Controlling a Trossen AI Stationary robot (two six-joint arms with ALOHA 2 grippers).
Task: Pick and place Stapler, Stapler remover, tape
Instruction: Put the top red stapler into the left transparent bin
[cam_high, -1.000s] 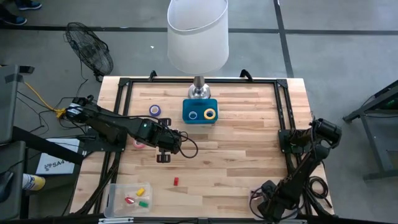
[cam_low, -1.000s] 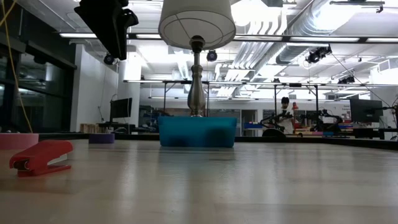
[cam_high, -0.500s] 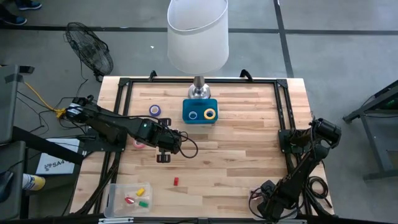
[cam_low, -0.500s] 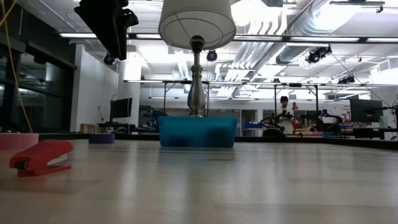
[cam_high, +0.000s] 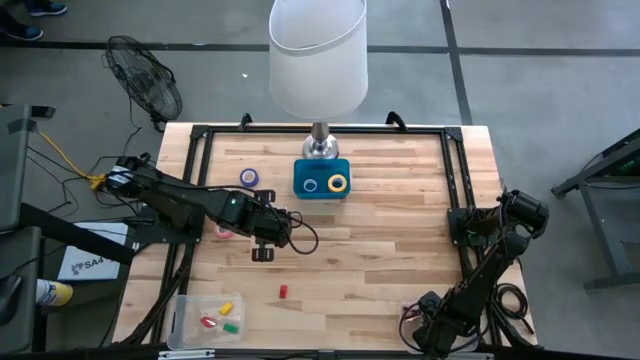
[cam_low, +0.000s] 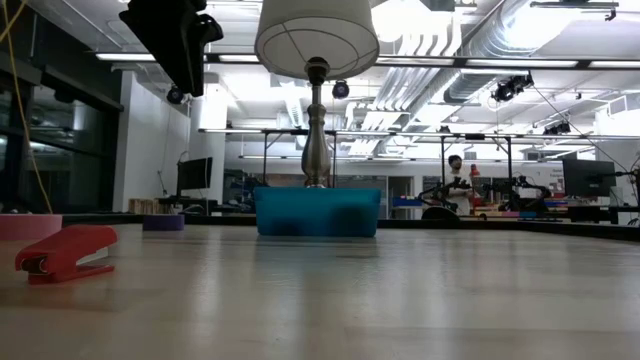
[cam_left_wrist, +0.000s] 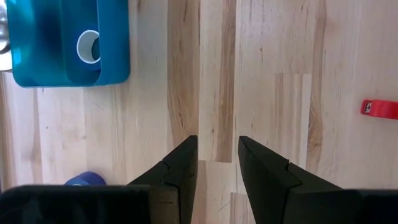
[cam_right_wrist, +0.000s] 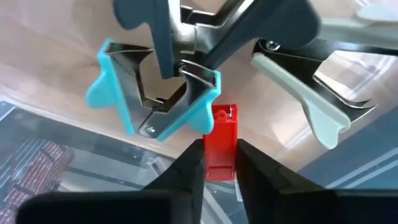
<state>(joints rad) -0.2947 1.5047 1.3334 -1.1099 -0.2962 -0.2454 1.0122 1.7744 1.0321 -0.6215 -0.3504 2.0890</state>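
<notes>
A small red stapler (cam_high: 282, 291) lies flat on the table, near of centre, also in the low view (cam_low: 66, 251). A purple tape roll (cam_high: 248, 177) lies left of the blue tray (cam_high: 322, 192), which holds a blue roll (cam_high: 310, 184) and a yellow roll (cam_high: 338, 183). A pink roll (cam_high: 221, 231) lies half under my left arm. My left gripper (cam_high: 263, 252) hangs open above bare wood (cam_left_wrist: 217, 146). My right gripper (cam_right_wrist: 220, 155) is at the table's near right corner (cam_high: 428, 318), a little open. Before it are a teal staple remover (cam_right_wrist: 155, 93), a pale green one (cam_right_wrist: 311, 106) and a second red stapler (cam_right_wrist: 222, 140) in its gap. My right gripper has the second red stapler's end (cam_right_wrist: 222, 168) showing between its two fingertips. I cannot tell whether the fingers touch it or stand short of it.
A tall lamp (cam_high: 318, 50) stands at the far middle, just behind the tray. A clear box (cam_high: 205, 318) with small red, yellow and green blocks sits at the near left corner. Bare wood stretches across the table's middle and right. A person stands far off in the room.
</notes>
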